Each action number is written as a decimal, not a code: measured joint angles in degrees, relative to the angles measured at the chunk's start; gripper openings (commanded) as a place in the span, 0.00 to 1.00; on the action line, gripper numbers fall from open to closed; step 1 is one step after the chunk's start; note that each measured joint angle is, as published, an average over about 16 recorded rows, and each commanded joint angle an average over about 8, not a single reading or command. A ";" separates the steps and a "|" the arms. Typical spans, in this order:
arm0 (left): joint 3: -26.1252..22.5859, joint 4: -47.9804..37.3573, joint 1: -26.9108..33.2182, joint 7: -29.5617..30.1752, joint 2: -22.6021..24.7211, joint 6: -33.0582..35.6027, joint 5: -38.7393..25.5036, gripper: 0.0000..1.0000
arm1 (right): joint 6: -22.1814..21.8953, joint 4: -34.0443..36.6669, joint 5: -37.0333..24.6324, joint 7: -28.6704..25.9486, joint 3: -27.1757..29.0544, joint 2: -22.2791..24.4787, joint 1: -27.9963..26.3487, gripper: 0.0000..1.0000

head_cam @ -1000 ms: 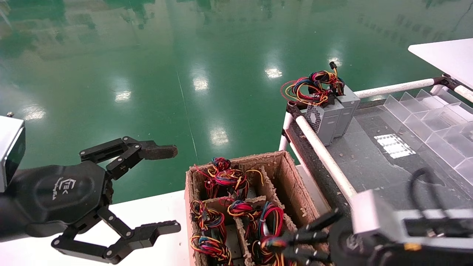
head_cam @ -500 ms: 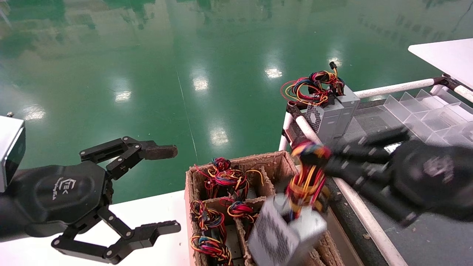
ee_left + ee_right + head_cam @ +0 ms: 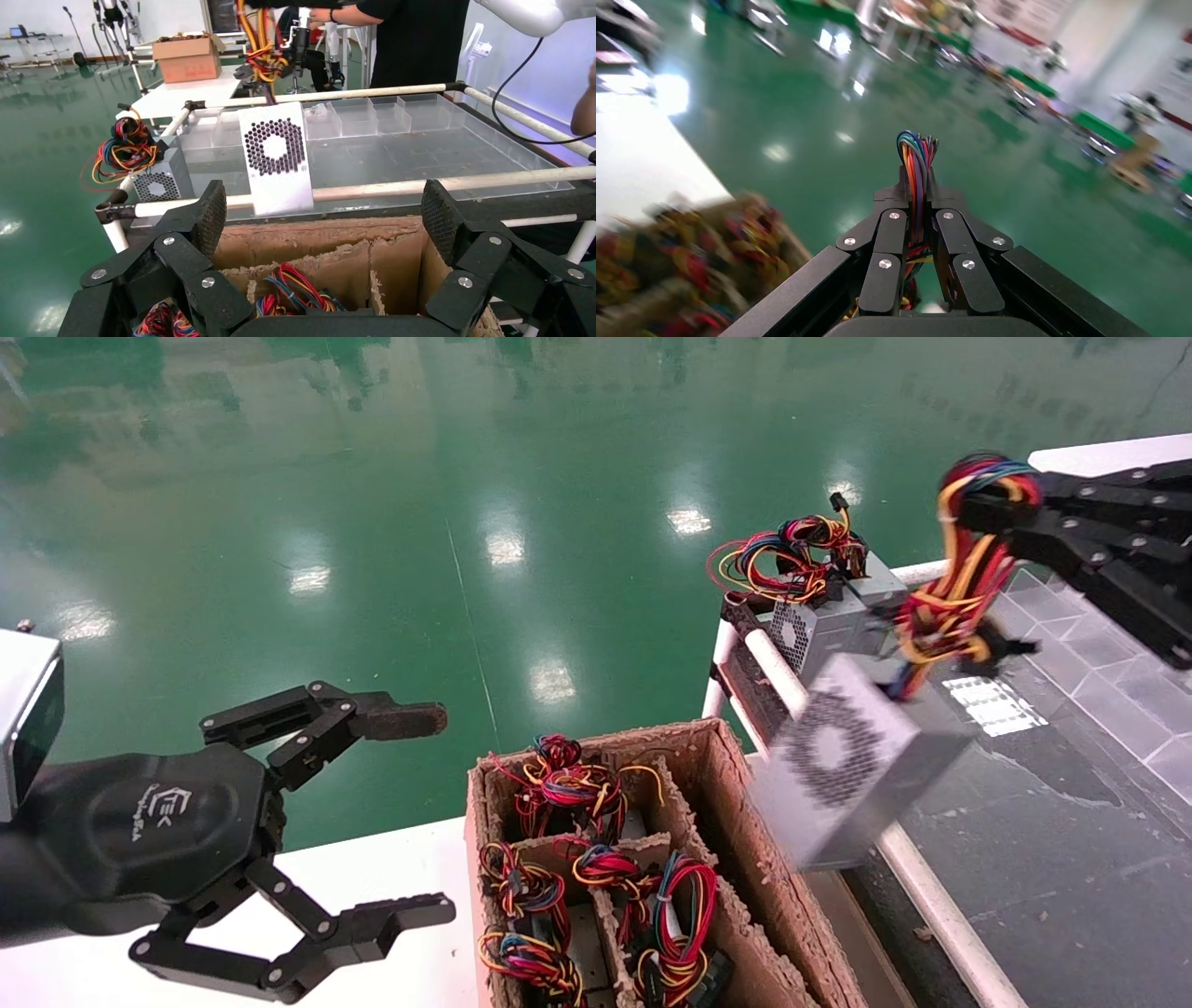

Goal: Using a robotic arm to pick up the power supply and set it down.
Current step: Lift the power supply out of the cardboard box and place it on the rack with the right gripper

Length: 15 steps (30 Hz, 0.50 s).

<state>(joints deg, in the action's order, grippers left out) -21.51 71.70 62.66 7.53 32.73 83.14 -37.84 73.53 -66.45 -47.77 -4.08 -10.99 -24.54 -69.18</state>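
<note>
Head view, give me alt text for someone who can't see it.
The right claw is shut on the wire bundle of a grey power supply, which dangles tilted over the white rail between a cardboard box of wired units and a dark tray. The left claw hangs open over the white table.

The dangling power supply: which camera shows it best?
The left wrist view: the power supply faces it squarely, vent grille plain, hanging by its wires. The head view shows it tilted and blurred under the right gripper. The right wrist view shows only pinched wires.

Right end effector raised, clamped; left end effector agape, idle.
</note>
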 measured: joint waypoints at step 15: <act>0.00 0.00 0.00 0.00 0.00 0.00 0.00 1.00 | -5.01 21.74 -14.79 9.37 -4.72 -5.15 -12.48 0.00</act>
<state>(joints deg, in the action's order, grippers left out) -21.51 71.70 62.66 7.53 32.73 83.14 -37.84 68.53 -44.71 -62.56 5.29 -15.72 -29.69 -81.66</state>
